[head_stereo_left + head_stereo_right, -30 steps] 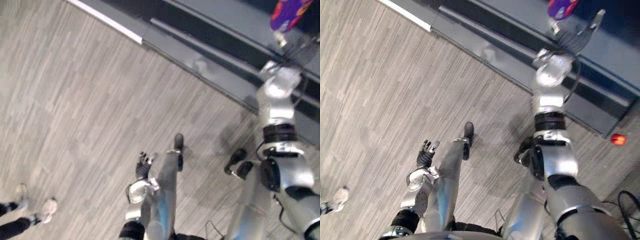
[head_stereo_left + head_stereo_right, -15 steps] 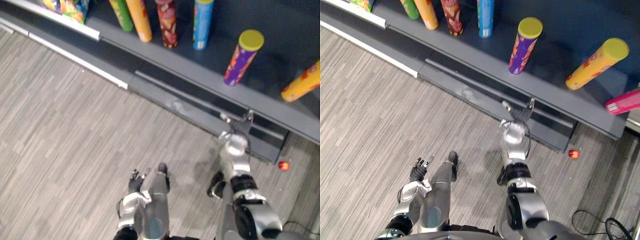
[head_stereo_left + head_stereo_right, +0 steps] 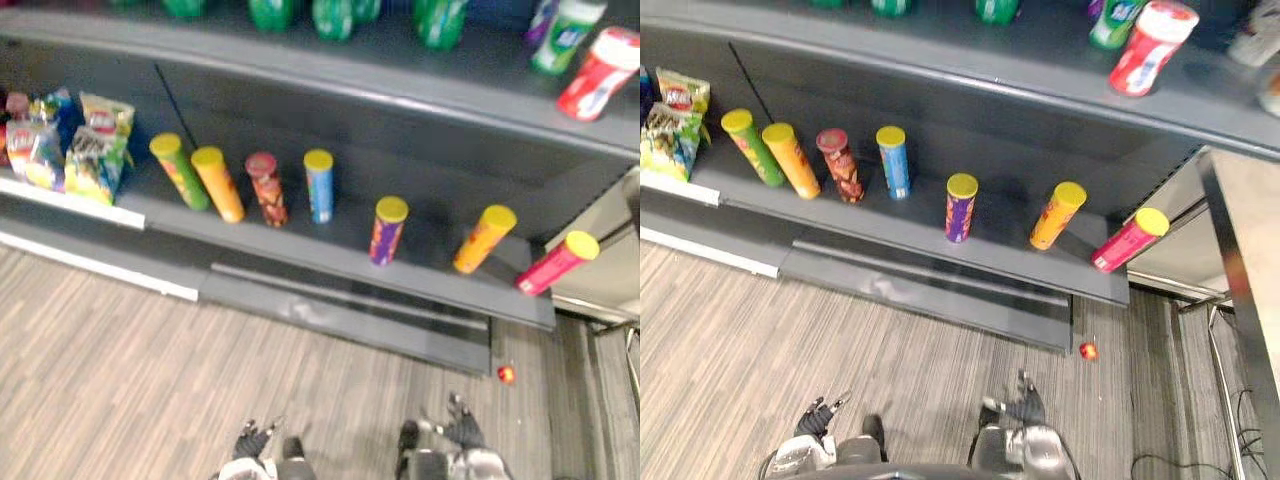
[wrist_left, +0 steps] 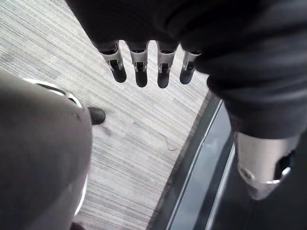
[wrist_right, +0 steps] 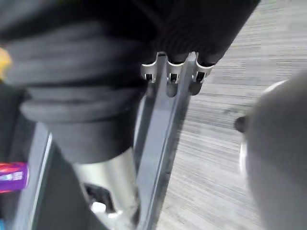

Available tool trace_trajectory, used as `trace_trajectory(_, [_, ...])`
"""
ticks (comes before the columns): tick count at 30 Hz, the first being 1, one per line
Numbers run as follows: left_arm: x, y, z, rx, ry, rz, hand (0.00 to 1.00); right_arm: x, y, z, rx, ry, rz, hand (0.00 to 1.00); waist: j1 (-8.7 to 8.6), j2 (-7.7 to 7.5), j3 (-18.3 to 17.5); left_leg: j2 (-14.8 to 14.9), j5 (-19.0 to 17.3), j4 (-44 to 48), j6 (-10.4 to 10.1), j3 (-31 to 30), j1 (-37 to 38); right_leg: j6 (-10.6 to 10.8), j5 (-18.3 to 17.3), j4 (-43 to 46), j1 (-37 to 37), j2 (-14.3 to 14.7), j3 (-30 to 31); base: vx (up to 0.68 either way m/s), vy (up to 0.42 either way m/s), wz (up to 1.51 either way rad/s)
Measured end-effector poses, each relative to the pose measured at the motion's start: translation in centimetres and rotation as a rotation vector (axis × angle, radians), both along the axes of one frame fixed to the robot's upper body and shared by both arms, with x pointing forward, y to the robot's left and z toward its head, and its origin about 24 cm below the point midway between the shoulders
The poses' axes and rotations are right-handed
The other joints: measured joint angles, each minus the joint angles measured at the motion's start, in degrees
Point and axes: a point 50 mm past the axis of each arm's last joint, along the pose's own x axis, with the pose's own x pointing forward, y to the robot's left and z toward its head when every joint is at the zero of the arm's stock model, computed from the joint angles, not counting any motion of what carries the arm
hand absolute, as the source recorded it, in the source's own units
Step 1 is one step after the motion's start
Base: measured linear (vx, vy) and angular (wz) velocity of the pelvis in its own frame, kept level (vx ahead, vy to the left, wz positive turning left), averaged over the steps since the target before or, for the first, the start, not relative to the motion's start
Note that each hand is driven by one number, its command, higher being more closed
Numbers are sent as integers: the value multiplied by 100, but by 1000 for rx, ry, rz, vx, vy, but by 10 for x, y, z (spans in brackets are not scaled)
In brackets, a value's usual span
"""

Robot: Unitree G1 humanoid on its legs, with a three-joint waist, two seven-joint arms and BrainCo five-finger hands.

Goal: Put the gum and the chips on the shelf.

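Looks steeply down and forward from the head in both eye views, a small sideways step apart, sharing the dark shelf (image 3: 910,228), its row of chip tubes (image 3: 961,208) and the striped floor (image 3: 760,340). Looks from each wrist, very close, along the left hand (image 4: 140,61) and the right hand (image 5: 169,72) onto that floor.

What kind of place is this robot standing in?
Most likely a shop aisle, or a mock-up of one. A long dark shelving unit carries a row of tall snack cans spaced along it. There are snack bags at its left end and bottles on the level above.
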Motion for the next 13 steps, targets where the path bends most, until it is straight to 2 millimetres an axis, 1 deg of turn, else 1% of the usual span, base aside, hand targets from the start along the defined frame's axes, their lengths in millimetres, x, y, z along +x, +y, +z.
trace_trajectory(1, [-2, 0, -1, 0, 6, -2, 0, -4, -2, -3, -2, 20, -11, 0, -21, 2, -59, -11, 0, -46, 0, 34, 47, 5, 20, -60, 29, 3, 25, 91, 35, -17])
trace_trajectory(3, [-9, 0, -4, -13, 33, -2, 0, -16, -15, -10, -6, 77, -86, 0, -69, -1, -237, -61, -1, -168, 0, 79, 222, 45, 99, -337, 258, 4, 41, 85, 32, -8])
trace_trajectory(5, [-12, 0, -5, -22, 40, 14, 0, -24, -20, -14, -7, 113, -121, 0, -65, 9, -287, -73, -3, -206, -2, 91, 292, 56, 115, -412, 341, 5, 41, 54, 18, -1])
trace_trajectory(6, [-15, -1, -6, -30, 46, 27, 0, -37, -25, -21, -8, 177, -159, 0, -66, 3, -340, -83, -3, -270, -2, 103, 394, 53, 125, -473, 435, 11, 37, 47, 15, 0])
trace_trajectory(7, [-17, -1, -6, -31, 48, 35, 0, -44, -26, -23, -8, 207, -173, 0, -71, 21, -344, -83, -8, -271, -7, 106, 421, 53, 125, -499, 474, 13, 35, 46, 14, -4])
trace_trajectory(8, [-19, -1, -7, -35, 51, 49, 0, -57, -28, -28, -6, 262, -203, 0, -71, 48, -363, -83, -12, -303, -12, 140, 470, 56, 136, -542, 499, 22, 49, 36, 11, -12])
trace_trajectory(9, [-20, -4, -8, -46, 53, 60, 0, -67, -29, -30, 0, 303, -227, 0, -71, 20, -391, -81, -12, -343, -11, 189, 515, 53, 144, -556, 515, 34, 75, 19, 6, -15])
trace_trajectory(13, [-26, -6, -10, -59, 74, 82, 0, -86, -32, -34, 38, 361, -352, 0, -99, 123, -445, -88, -14, -386, -13, 229, 575, 57, 197, -680, 585, 48, 90, 4, 2, -7])
